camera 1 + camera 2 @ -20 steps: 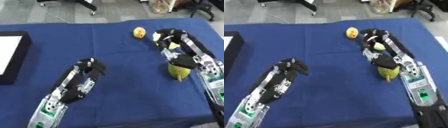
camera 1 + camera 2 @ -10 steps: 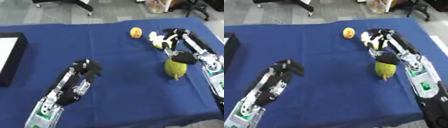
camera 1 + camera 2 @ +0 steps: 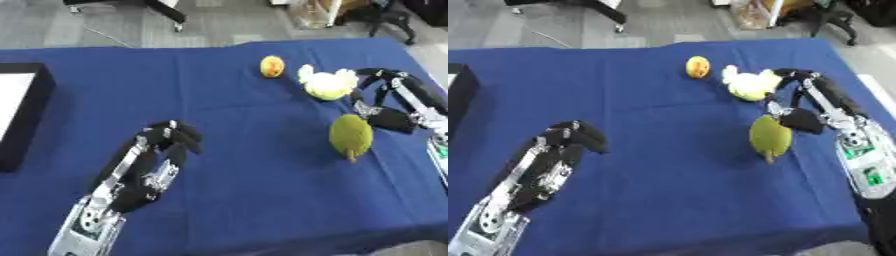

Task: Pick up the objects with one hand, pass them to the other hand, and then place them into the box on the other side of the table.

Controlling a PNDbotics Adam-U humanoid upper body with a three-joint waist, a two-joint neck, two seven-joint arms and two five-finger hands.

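Three objects lie at the far right of the blue table (image 3: 236,190): a small orange-yellow fruit (image 3: 272,66), a pale yellow soft toy (image 3: 326,85) and an olive-green fruit (image 3: 351,136). My right hand (image 3: 391,112) stands just right of the toy and above the green fruit. Its fingers (image 3: 791,80) arch toward the toy's right edge, the thumb is apart, and it holds nothing. My left hand (image 3: 147,165) is raised over the cloth at the lower left, fingers loosely bent and empty.
A black box (image 3: 24,117) with a white inside sits at the table's left edge. Grey floor and chair legs (image 3: 166,10) lie beyond the far edge. The table's right edge runs close behind my right arm.
My right hand has drawn back to the right, off the yellow toy, which now shows in full. The fruits and my left hand have stayed put.
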